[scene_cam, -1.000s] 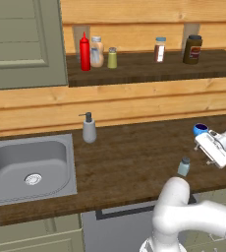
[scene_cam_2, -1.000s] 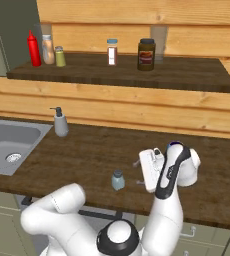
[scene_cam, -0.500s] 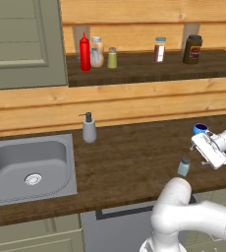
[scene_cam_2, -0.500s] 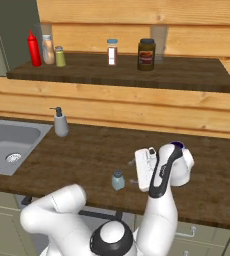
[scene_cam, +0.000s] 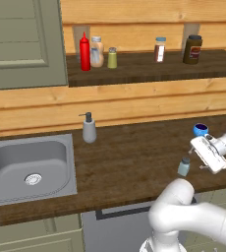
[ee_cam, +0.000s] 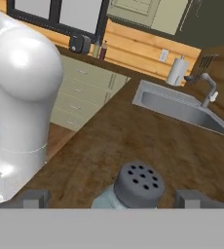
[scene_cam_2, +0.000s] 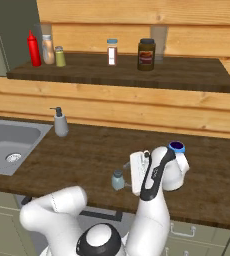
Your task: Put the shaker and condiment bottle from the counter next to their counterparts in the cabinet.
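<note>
Half done, by the look of it: condiment bottle [scene_cam: 85,51] already up on the cabinet [scene_cam: 149,69] shelf, just beside the peach bottle [scene_cam: 97,51] and the yellow-green shaker [scene_cam: 112,57], all three close together at the left end just right of the grey-green door [scene_cam: 21,44]. Remaining piece — the shaker [scene_cam: 183,166], upright near the front edge of the counter [scene_cam: 129,162], well to the right of the sink [scene_cam: 29,167] and apart from the soap dispenser [scene_cam: 89,129]. Now on the approach to that shaker: gripper [ee_cam: 111,198] spread wide and empty, tilted low beside it, with the grey perforated cap [ee_cam: 138,184] sitting between the two fingertips [ee_cam: 35,198] in the hand view and neither pad touching yet. Next, probably, a short advance to bring the pads level with the body below the cap, then a squeeze — centred, since a small light cylinder tips easily if one pad arrives first. After that, a lift clear of the blue-rimmed item [scene_cam: 200,129] close behind the wrist, and a long reach up and left to the shelf.
</note>
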Motion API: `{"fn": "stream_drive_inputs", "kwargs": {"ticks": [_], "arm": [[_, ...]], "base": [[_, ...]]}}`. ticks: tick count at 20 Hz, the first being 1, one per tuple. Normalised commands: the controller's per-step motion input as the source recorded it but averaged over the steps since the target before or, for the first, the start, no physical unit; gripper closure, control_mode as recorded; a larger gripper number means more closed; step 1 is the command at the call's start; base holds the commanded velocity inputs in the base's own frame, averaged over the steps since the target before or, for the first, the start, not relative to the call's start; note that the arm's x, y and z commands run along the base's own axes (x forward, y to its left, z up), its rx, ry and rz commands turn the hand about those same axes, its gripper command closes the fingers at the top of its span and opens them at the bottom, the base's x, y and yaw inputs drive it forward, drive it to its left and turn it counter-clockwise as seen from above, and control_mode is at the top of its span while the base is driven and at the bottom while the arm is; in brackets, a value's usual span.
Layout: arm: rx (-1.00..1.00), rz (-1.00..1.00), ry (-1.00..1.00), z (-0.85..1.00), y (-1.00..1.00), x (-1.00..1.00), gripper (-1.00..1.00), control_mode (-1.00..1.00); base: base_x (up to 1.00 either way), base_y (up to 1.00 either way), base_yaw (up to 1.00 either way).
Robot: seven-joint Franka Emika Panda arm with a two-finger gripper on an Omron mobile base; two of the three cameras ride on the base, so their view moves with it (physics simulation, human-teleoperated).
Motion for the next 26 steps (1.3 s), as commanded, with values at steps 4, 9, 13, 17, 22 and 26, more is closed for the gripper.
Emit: {"fn": "stream_drive_inputs", "kwargs": {"ticks": [4, 9, 13, 17, 22, 26], "arm": [[0.00, -0.02, 0.00, 0.00, 0.13, -0.11, -1.00, -1.00], [0.00, -0.03, 0.00, 0.00, 0.11, 0.00, -1.00, -1.00], [0.00, 0.00, 0.02, 0.00, 0.00, 0.01, -1.00, -1.00], [0.00, 0.00, 0.03, 0.00, 0.00, 0.00, -1.00, -1.00], [0.00, 0.00, 0.05, 0.00, 0.00, 0.20, -1.00, -1.00], [0.01, 0.00, 0.10, 0.00, 0.00, 0.32, -1.00, -1.00]], "base": [[0.00, 0.00, 0.00], [0.00, 0.00, 0.00], [0.00, 0.00, 0.00], [0.00, 0.00, 0.00], [0.00, 0.00, 0.00], [0.00, 0.00, 0.00]]}}
